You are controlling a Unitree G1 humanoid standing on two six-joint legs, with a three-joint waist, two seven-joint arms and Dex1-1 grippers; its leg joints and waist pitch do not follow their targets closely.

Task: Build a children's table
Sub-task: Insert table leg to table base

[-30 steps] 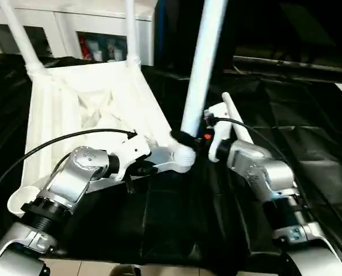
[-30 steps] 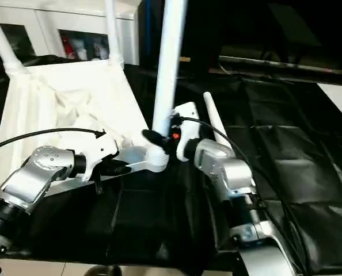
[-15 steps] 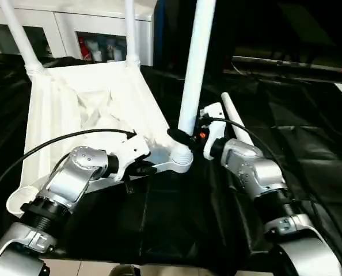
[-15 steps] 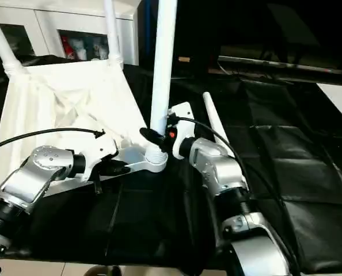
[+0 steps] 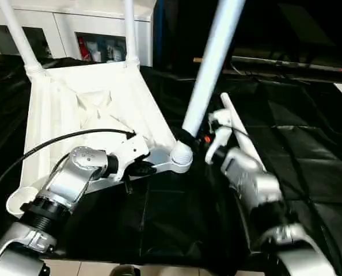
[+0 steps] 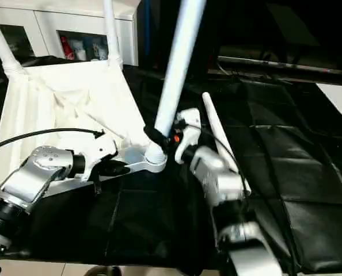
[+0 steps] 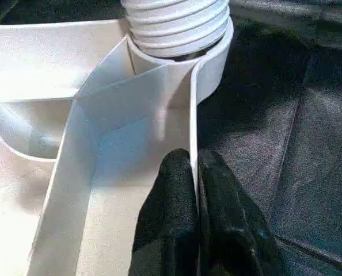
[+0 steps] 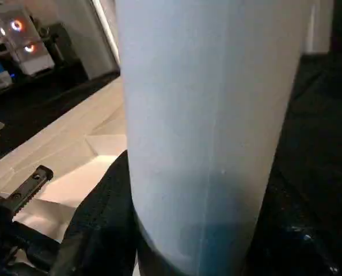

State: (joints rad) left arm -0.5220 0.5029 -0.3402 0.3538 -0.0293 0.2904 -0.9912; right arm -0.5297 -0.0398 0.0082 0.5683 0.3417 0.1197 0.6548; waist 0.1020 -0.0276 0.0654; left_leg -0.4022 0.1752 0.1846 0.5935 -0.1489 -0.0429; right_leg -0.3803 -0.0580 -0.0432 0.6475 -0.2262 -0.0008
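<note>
Left wrist view: I see my left tool (image 7: 197, 190) with both black fingers pressed together on a thin upright rim wall of the table top (image 7: 102, 155), and the ribbed threaded end of a leg (image 7: 179, 26) sitting in the round corner socket (image 7: 214, 63) beyond the fingertips.
Right wrist view: the held leg (image 8: 208, 126) looms close and pale, with black finger material wrapped around its lower part; behind it I see a bit of the white top and small lit devices on a shelf.
Head views: these give me the layout. The top (image 5: 90, 109) lies underside up, toward 10 o'clock from my arms. Two fitted legs (image 5: 18, 37) stand at its far corners, toward 11 and 12 o'clock.
Surface: black wrinkled sheeting (image 5: 309, 167) covers the tabletop.
Room: a white glass-door cabinet (image 5: 73, 34) stands behind at 11 o'clock.
Right tool: my right tool (image 5: 189, 140) is partly spread and clamped around the leg just above the socket; the leg tilts toward 1 o'clock.
Loose leg: another leg (image 5: 237, 129) lies on the sheeting beside my right forearm, at about 2 o'clock from the socket.
</note>
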